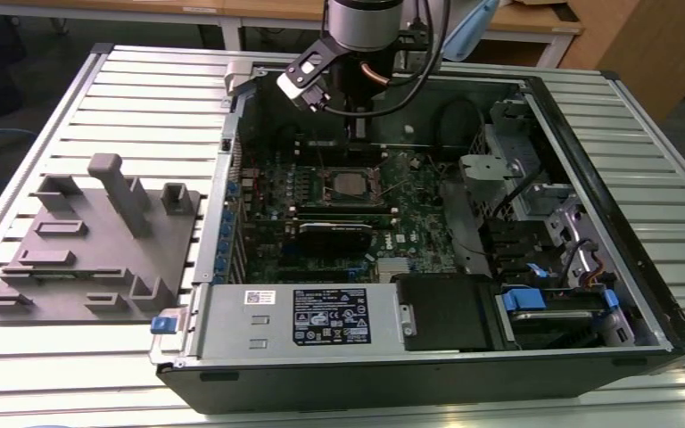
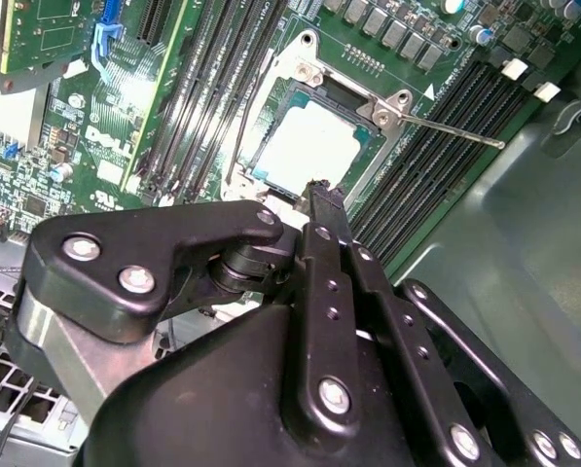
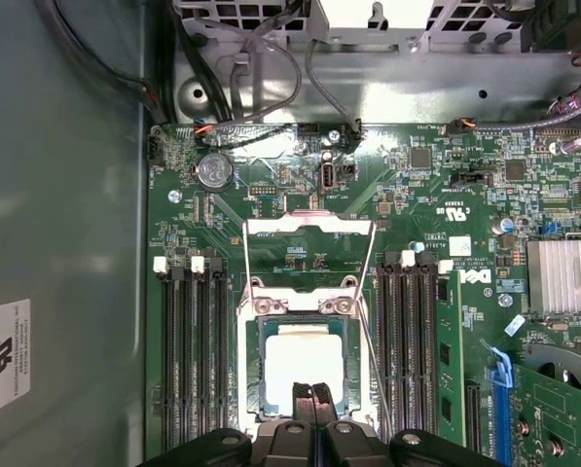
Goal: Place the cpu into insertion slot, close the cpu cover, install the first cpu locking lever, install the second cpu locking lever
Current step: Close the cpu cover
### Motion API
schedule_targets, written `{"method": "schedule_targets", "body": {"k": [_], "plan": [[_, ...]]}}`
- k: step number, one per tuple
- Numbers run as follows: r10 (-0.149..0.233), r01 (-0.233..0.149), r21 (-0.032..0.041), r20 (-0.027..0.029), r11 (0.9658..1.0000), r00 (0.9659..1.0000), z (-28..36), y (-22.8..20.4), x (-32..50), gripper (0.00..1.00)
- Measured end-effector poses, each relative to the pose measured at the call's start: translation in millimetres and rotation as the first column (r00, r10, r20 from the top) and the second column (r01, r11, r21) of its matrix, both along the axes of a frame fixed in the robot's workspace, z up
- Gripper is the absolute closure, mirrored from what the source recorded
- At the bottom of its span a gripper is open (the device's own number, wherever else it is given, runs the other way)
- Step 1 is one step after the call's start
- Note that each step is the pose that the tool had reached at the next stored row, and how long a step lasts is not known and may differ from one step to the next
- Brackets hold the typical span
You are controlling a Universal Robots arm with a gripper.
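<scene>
Pinched shut with nothing between its fingers, the hand (image 3: 309,397) hangs inside the open computer case (image 1: 605,223). Its tips sit right at the near edge of the cpu (image 3: 305,360); whether they touch it I cannot tell. In the exterior view the arm comes down from the upper middle of the frame, over the green board (image 1: 318,205).

The first step looks done. The cpu lies flat and square in the insertion slot (image 3: 254,362), its pale metal top facing up, with the slot's dark border showing evenly around it.

The other three steps look not yet done. The cpu cover (image 3: 309,226) seems swung back off the chip on its hinge, and bare board shows through its window. One locking lever (image 2: 446,129) sticks out free over the memory slots. A second thin rod (image 2: 239,126) runs along the opposite side of the slot, and I judge it unlatched as well.

A white label with black blocks of print (image 1: 328,316) sits on the power supply at the lower middle of the exterior view. A white sticker (image 3: 11,360) is on the case wall, and white lettering is printed on the board; the fine print is too small to make out. At the exterior view's left, a grey fixture block (image 1: 93,241) rests on the slatted desk (image 1: 140,89).
</scene>
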State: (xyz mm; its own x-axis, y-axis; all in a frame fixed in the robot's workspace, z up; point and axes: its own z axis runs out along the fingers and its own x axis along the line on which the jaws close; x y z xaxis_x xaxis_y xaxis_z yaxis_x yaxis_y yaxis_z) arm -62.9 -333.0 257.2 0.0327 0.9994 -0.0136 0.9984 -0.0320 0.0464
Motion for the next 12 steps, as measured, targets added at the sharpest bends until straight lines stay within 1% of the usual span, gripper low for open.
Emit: {"method": "schedule_targets", "body": {"k": [7,12], "plan": [[0.000,0.000,-0.0003,-0.0003,1.0000,1.0000,0.3,0.0,0.0,0.90],[0.000,0.000,-0.0003,-0.0003,1.0000,1.0000,1.9,0.0,0.0,0.90]]}}
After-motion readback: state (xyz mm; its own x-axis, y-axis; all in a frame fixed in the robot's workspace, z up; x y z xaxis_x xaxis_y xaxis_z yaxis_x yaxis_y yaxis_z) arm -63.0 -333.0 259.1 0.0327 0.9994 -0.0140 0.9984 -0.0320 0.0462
